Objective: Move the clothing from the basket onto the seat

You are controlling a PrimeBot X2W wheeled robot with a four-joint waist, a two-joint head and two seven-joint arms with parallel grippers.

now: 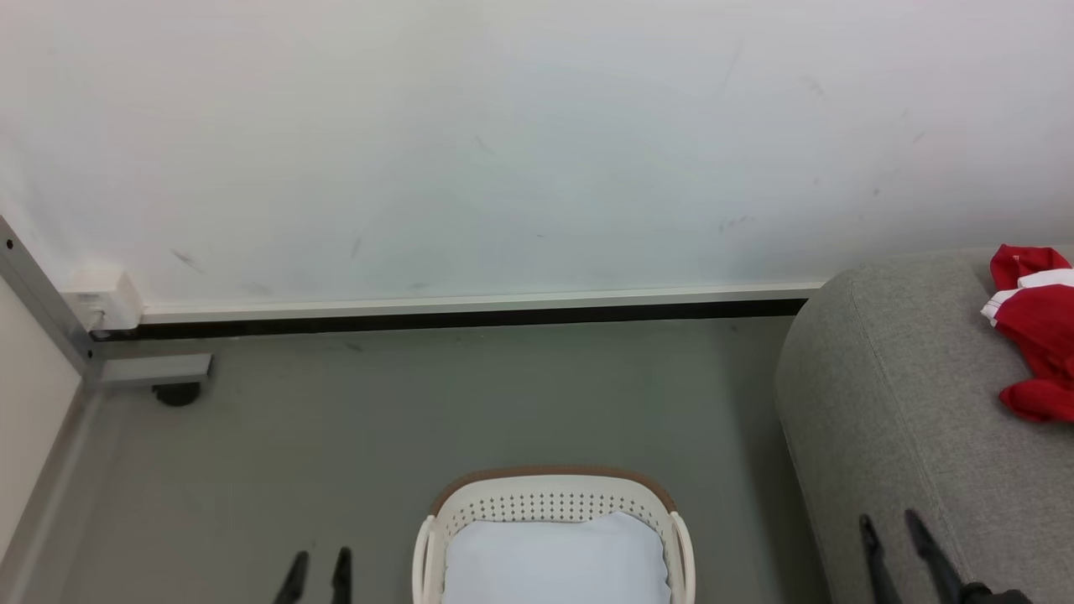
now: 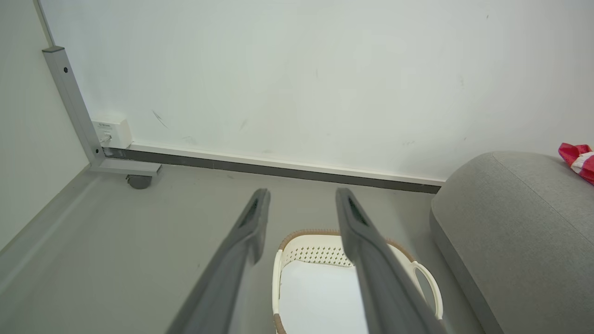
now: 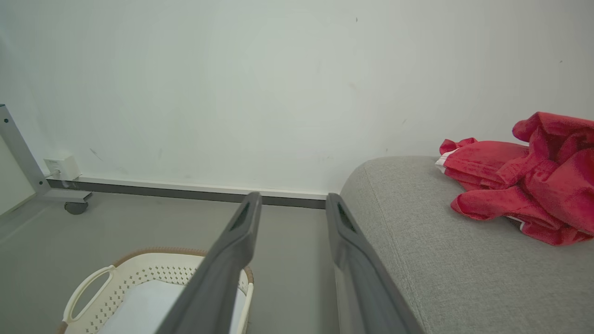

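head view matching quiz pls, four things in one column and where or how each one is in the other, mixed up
1 clothing
2 basket
3 pale pad
4 right gripper

A on the floor
B open, holding nothing
C on the sofa
D inside the basket

Pairs: 1-C, 2-A, 3-D, 4-B

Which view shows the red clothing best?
The right wrist view: the clothing lies large and mostly in frame on the seat. The head view cuts it off at the right edge; the left wrist view catches just a corner.
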